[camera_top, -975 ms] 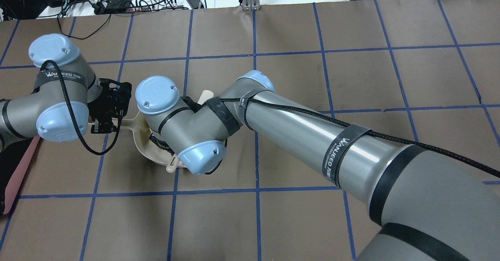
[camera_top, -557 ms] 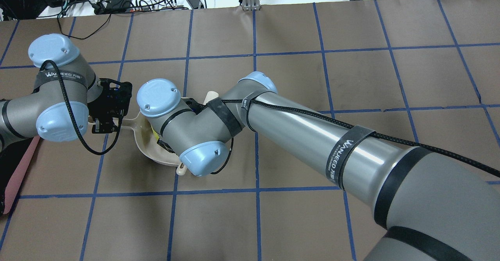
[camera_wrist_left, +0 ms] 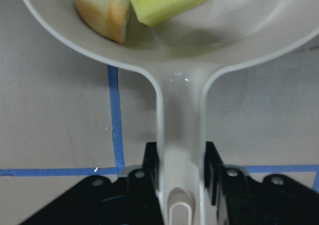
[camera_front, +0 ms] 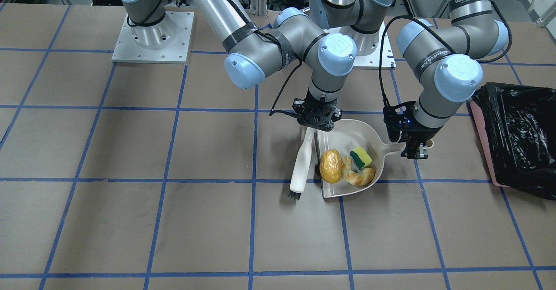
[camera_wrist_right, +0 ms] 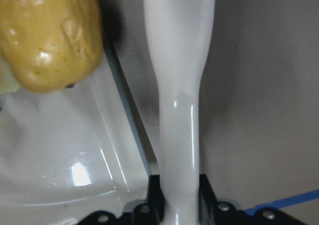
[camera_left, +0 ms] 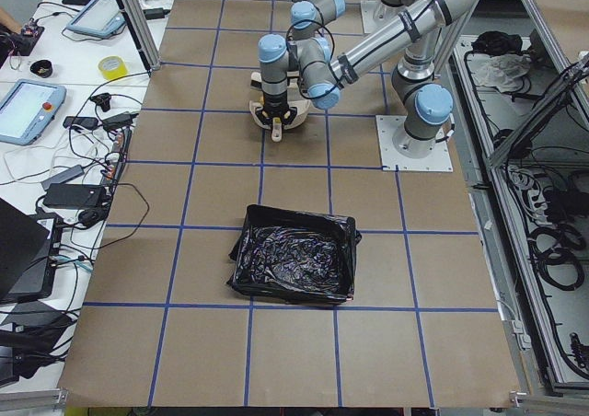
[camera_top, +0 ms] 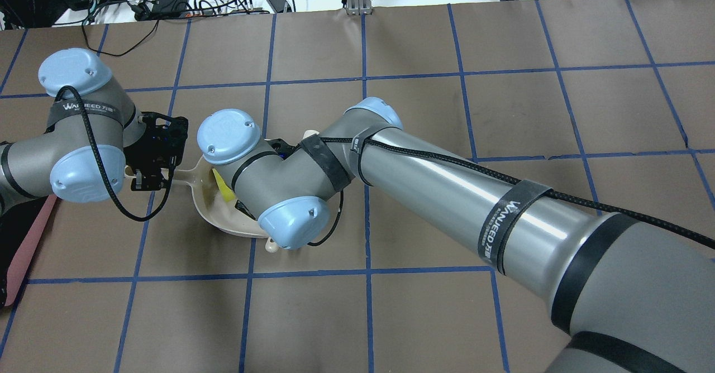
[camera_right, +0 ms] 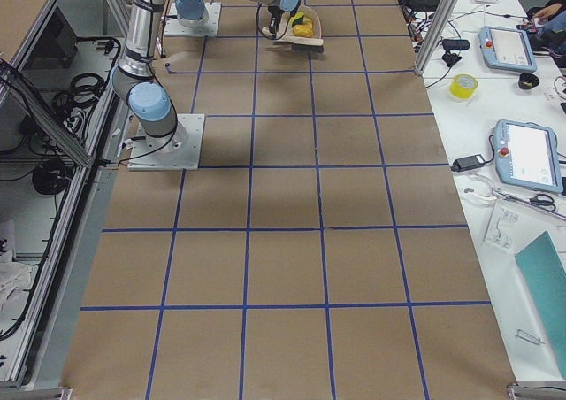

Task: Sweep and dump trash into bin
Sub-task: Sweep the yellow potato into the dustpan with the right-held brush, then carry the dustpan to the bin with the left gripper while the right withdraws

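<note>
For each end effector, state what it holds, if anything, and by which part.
The left end effector grips the dustpan by the end of its handle. The right end effector grips the brush by the top of its handle.

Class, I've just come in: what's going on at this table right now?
The robot's left gripper holds the dustpan by its handle. The right gripper holds the brush, which lies alongside the pan's open edge. The potato, croissant and sponge all sit in the pan, so the sweeping looks done. The bin stands apart on the robot's left, and the dumping is not yet done.
</note>
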`<move>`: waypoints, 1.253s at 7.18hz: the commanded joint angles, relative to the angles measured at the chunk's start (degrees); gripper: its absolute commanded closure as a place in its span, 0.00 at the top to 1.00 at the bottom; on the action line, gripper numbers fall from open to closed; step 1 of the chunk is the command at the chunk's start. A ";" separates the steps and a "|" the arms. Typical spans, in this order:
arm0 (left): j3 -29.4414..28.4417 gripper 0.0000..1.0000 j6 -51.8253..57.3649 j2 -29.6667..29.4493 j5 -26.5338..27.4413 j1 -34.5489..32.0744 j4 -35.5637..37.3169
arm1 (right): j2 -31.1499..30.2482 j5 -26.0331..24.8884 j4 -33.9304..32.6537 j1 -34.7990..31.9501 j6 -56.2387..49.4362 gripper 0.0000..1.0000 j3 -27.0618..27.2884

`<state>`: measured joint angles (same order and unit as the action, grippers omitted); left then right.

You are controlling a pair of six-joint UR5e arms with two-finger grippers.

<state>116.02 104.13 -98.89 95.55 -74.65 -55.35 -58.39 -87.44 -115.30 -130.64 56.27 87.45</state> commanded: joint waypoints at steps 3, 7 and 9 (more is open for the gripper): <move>-1.05 0.00 0.90 -0.08 -11.07 7.92 -4.74 | -7.23 -4.14 10.77 5.19 -11.32 0.00 0.27; -17.68 0.00 12.28 0.10 -16.79 20.39 -27.45 | -20.68 -4.32 21.40 19.77 -30.99 0.00 3.43; -23.62 0.00 20.79 0.54 -18.63 31.00 -32.78 | -23.52 -6.42 22.40 30.39 -41.21 0.00 3.35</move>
<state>96.18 118.98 -98.66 78.43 -50.17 -83.98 -80.24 -92.99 -93.61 -106.99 20.80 90.74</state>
